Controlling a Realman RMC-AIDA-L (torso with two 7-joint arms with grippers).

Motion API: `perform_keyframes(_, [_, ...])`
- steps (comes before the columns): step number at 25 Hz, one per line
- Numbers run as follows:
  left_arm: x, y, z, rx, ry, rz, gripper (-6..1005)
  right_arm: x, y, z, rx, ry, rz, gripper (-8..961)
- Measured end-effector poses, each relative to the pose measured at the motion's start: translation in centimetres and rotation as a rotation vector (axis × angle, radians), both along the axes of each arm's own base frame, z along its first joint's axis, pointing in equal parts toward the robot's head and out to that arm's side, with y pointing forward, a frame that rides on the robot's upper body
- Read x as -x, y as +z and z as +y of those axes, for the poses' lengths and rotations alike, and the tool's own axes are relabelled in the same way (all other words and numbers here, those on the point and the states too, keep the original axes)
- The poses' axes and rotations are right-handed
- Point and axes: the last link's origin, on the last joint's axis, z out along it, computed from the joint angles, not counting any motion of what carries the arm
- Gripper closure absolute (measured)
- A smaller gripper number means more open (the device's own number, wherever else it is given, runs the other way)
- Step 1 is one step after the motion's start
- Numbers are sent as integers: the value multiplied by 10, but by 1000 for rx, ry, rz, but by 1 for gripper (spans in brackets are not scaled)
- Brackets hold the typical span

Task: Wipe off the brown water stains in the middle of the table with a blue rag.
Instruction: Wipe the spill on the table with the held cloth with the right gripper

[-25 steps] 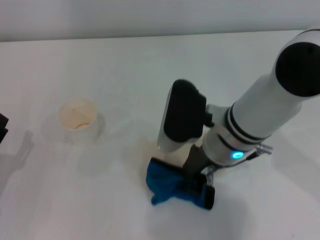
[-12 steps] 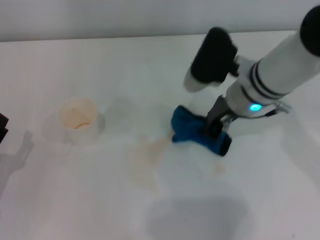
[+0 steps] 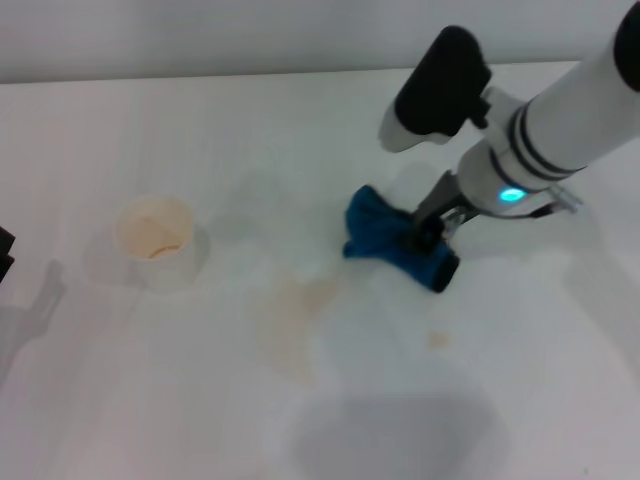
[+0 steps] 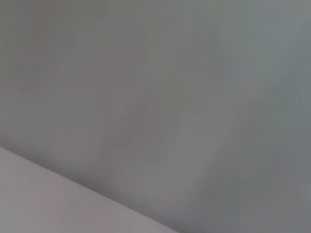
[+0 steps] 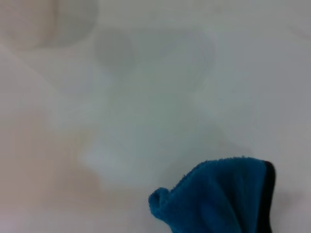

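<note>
1. The stains (image 3: 295,320) lie as a pale tan blotch mid-table, with a small separate spot (image 3: 437,340) off to the right.
2. The rag (image 3: 385,240) sits bunched just up and right of the blotch, apart from its main patch.
3. The right gripper (image 3: 428,240) reaches in from the right, its jaws clamped on the rag's right end.
4. The right wrist view shows the rag's blue fold with black trim over the table (image 3: 200,400).
5. A cup (image 3: 153,238) with brownish residue stands well left of the stains.
6. The left gripper is out of sight.
</note>
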Motion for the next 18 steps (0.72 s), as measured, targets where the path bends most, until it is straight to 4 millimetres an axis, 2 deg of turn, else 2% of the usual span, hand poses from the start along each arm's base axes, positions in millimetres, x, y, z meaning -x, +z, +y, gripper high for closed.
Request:
perform_keyframes(3, [0,1,0,-4,2,0,134,14,-17,-10,67,23,40,840])
perform_keyframes(4, [0,1,1,-5,3,0,135,23,-29,-18,114,40,56,840])
perform_keyframes(8, [1,1,1,-6,3,0,135,33,-44,-29,169,58,92,840])
perform_keyframes(11, [1,1,1,-7,4,0,135,44,-56,-43,241,74,135,840])
perform_keyframes(12, [1,1,1,-7,4,0,135,49,-65,-55,306,86,159,840])
perform_keyframes(18, [1,1,0,-8,7,-1,134,55,-79,-79,426,127,163,840])
